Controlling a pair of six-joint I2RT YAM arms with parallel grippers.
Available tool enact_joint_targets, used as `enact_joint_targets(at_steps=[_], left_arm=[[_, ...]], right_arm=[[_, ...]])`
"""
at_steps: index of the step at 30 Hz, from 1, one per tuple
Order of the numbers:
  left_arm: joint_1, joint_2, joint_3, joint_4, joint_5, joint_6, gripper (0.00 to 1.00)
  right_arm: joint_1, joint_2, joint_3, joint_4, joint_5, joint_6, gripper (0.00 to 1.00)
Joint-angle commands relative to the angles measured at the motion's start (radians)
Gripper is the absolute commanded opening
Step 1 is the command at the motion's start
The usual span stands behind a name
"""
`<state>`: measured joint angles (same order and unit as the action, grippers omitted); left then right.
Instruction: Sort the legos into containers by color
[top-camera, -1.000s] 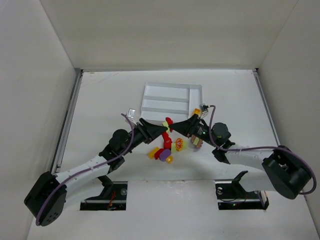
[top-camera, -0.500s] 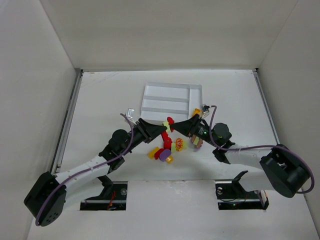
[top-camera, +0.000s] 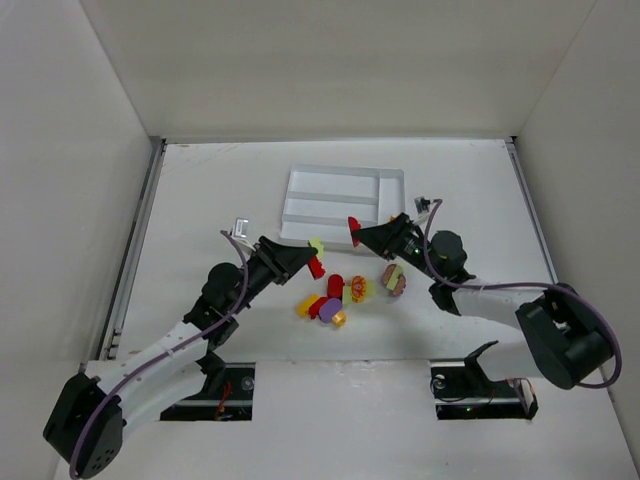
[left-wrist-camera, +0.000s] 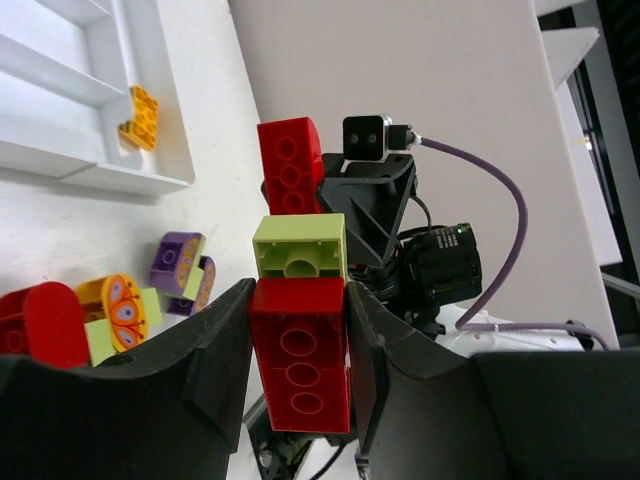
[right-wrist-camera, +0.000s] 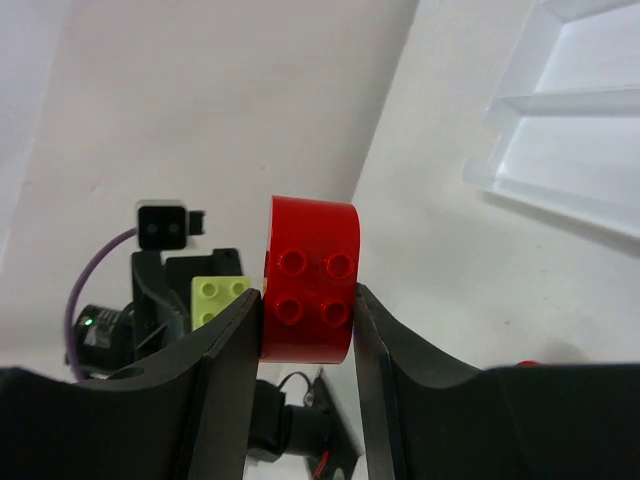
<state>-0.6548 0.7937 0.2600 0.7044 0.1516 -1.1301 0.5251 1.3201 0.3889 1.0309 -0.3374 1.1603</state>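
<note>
Now, a long red brick (left-wrist-camera: 300, 370) with a lime-yellow brick (left-wrist-camera: 299, 250) stuck on its far end sits clamped between the two fingers of the left gripper (left-wrist-camera: 298, 320), held up off the table (top-camera: 200, 200). Facing it, and apart from it, a rounded red brick (right-wrist-camera: 310, 270) is pinched between the fingers of the right gripper (right-wrist-camera: 308, 300), its studs toward that wrist camera. Both held pieces hang near the front edge of the white tray (top-camera: 330, 182). One orange-yellow brick (left-wrist-camera: 140, 118) lies in the tray's crosswise end slot. Nearer the arm bases, loose legos (top-camera: 333, 298) in red, purple, lime and orange-yellow lie clustered on the table.
</note>
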Motion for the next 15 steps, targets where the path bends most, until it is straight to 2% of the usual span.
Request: enact_joint_targets(at_steps=[1,7,13,15], left_arm=[[0.043,-0.037,0.013,-0.029,0.003,0.026,0.10],[0.102,-0.042,0.027,-0.118,-0.017,0.055,0.11],[0.129,-0.002,0.024,-0.103,-0.017,0.069,0.11],[0.131,0.009,0.027,-0.094,-0.014,0.082,0.11]], right_arm=[[-0.015,0.043,0.109,-0.125,0.021,-0.092,0.39],[-0.004,0.152,0.381,-0.530,0.173,-0.328,0.39],[-0.017,0.422,0.779,-0.921,0.293,-0.575,0.38],[-0.026,0.493,0.881,-1.006,0.345,-0.638,0.38]])
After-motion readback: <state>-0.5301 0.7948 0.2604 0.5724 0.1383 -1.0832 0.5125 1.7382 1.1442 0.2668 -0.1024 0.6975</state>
